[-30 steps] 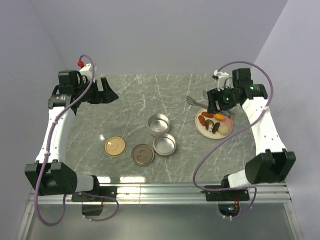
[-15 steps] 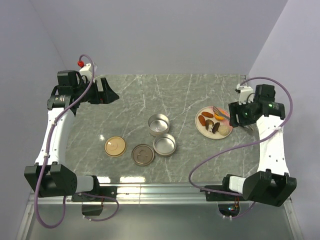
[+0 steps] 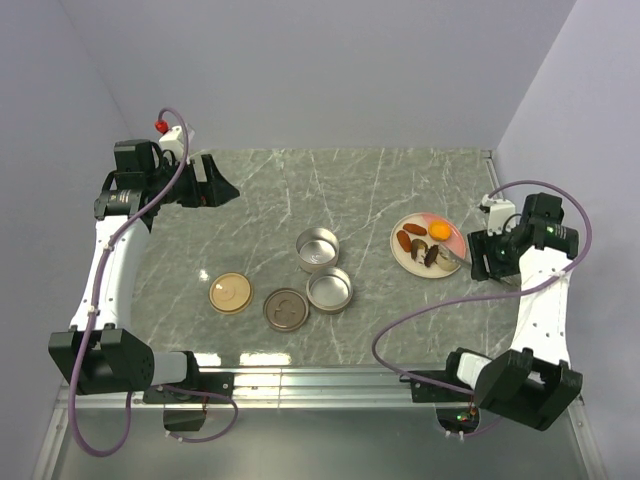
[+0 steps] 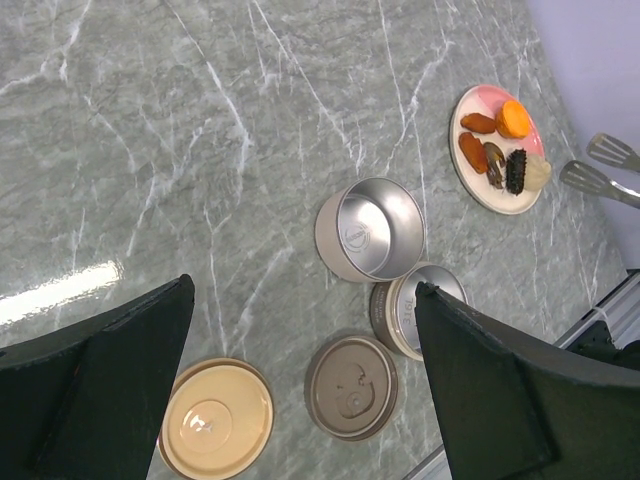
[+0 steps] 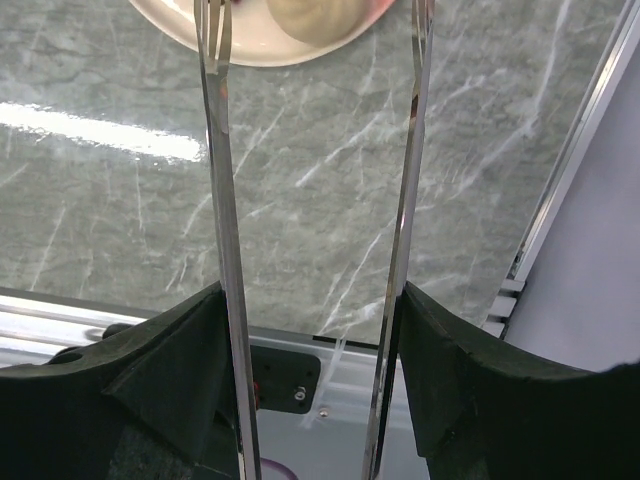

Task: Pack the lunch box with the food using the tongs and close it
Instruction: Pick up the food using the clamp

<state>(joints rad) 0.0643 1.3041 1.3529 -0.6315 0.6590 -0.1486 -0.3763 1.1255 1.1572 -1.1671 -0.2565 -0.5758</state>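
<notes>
Table (image 3: 270, 190) R edge: tongs (image 5: 224, 200) by plate (image 3: 422, 221)

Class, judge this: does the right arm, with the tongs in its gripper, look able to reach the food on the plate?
Probably yes: the right gripper holds the tongs, their tips at the rim of the plate beside the pale round piece, with nothing between.

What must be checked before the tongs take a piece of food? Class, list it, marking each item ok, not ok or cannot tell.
1. Hold of right gripper on tongs: ok.
2. Their arms spread apart: ok.
3. Their tips either side of pale piece: ok.
4. Tips low enough to pinch it: cannot tell.
5. Both tins open, lids off beside them: ok.
6. Open left gripper away from plate: ok.
</notes>
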